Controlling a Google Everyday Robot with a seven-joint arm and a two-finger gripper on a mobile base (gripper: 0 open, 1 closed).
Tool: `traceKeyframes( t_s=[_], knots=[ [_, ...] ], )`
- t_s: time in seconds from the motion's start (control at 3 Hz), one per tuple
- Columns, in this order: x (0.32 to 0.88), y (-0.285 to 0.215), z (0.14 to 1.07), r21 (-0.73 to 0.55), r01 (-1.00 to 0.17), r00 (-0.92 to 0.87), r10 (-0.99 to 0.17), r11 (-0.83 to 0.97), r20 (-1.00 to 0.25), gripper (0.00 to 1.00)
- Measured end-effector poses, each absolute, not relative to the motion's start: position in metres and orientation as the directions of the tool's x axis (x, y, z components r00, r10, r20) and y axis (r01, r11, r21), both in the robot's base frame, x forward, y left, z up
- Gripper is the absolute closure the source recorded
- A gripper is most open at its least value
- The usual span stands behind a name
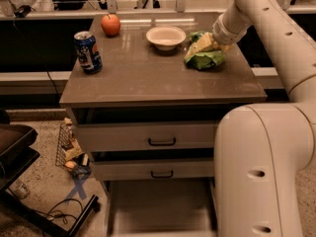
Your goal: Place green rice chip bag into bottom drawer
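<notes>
The green rice chip bag [203,53] lies crinkled on the brown cabinet top [148,78] at the back right, just right of a white bowl. My gripper [217,43] is at the bag's right side, at the end of the white arm that reaches in from the upper right. It is down against the bag. The bottom drawer [160,206] is pulled out below the two upper drawers and shows a plain floor with nothing on it.
A white bowl [166,36], a red apple [110,24] and a blue soda can [88,52] stand on the cabinet top. The two upper drawers [148,136] are closed. My white arm fills the lower right. A wire basket [69,149] and a black cart stand at the left.
</notes>
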State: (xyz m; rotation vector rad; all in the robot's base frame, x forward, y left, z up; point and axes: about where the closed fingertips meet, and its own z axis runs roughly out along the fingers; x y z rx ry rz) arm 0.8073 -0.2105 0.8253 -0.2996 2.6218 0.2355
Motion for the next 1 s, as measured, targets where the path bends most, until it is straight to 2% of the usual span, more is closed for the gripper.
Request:
traceKeyframes(
  t_s=[0.67, 1.0],
  knots=[
    [0.801, -0.221, 0.84, 0.11, -0.243, -0.838, -0.151, 0.964, -0.525, 1.0],
    [0.762, -0.268, 0.906, 0.105, -0.204, -0.738, -0.082, 0.973, -0.67, 1.0]
  ],
)
